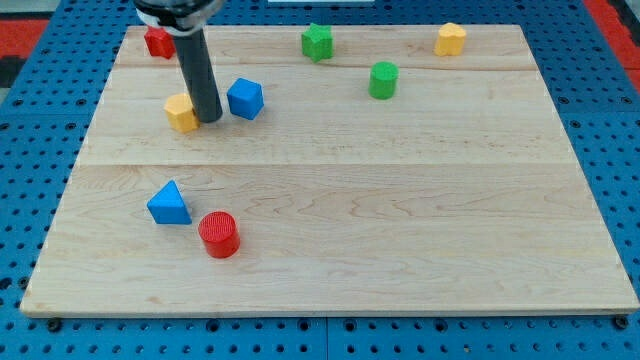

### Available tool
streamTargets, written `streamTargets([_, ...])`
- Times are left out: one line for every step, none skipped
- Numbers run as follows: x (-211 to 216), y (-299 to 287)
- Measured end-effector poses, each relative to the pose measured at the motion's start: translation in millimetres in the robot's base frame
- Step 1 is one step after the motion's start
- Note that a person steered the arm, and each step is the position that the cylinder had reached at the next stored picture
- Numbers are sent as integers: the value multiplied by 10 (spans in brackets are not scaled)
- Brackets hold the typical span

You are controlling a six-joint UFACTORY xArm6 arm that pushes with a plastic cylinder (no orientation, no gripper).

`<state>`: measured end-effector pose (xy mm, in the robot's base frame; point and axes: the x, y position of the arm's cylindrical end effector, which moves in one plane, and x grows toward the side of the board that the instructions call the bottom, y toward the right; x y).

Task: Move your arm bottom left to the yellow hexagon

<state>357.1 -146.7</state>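
Note:
The yellow hexagon [181,113] lies on the wooden board [340,220] at the view's upper left. My tip [209,119] rests just to its right, touching or nearly touching it. The dark rod rises from there to the view's top. A blue cube [245,98] sits just right of the rod.
A red block [157,42] sits at the top left corner, partly behind the rod. A green star [317,41], a green cylinder [383,80] and a yellow heart-like block [451,39] lie along the top. A blue triangle [169,204] and a red cylinder [219,234] lie at lower left.

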Motion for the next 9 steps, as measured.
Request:
streamTargets([-221, -291])
streamTargets([-88, -314])
streamTargets([-18, -473])
streamTargets([-442, -625])
streamTargets([-40, -877])
streamTargets([190, -761])
streamTargets([20, -916])
streamTargets([-159, -916])
streamTargets([-170, -918])
